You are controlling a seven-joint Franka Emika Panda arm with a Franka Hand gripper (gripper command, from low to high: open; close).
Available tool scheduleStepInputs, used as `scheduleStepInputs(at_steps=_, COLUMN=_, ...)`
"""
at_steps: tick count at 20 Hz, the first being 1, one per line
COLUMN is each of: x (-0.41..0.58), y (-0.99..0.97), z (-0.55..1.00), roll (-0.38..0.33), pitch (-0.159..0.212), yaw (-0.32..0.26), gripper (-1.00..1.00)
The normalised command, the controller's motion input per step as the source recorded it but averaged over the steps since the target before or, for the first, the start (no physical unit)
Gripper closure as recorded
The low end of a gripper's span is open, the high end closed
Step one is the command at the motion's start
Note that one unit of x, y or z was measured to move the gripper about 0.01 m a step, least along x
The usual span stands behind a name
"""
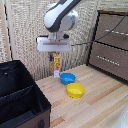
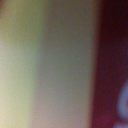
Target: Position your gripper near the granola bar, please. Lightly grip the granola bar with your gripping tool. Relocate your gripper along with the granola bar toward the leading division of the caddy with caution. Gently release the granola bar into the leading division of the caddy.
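Carry over the caddy (image 1: 20, 95) low and slow — black, soft-sided, divider inside, at the exterior view's left. Gripper (image 1: 56, 54) clamped on the granola bar (image 1: 57, 64), hanging upright above the wood table (image 1: 100, 107), behind a blue bowl (image 1: 67, 78) and yellow bowl (image 1: 76, 90) — glossy printed box, flat, rectangular. Wrist view only blur.

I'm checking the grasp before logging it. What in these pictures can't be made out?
- Wrist view: wholly blurred colour bands; nothing identifiable.
- Exterior view: end effector fingers, too small; closure on the orange-red-yellow printed granola bar unclear.
- Exterior view: black soft-sided caddy, cut off by the left and bottom edges.
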Motion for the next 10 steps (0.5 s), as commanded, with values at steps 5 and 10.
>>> scheduleStepInputs(at_steps=5, x=-0.085, y=0.09, z=0.62, roll=0.066, pitch=0.049, yaw=-0.197, gripper=1.0)
scheduleStepInputs(at_steps=10, x=-0.302, y=0.2, z=0.56, roll=0.075, pitch=0.006, yaw=-0.158, gripper=1.0)
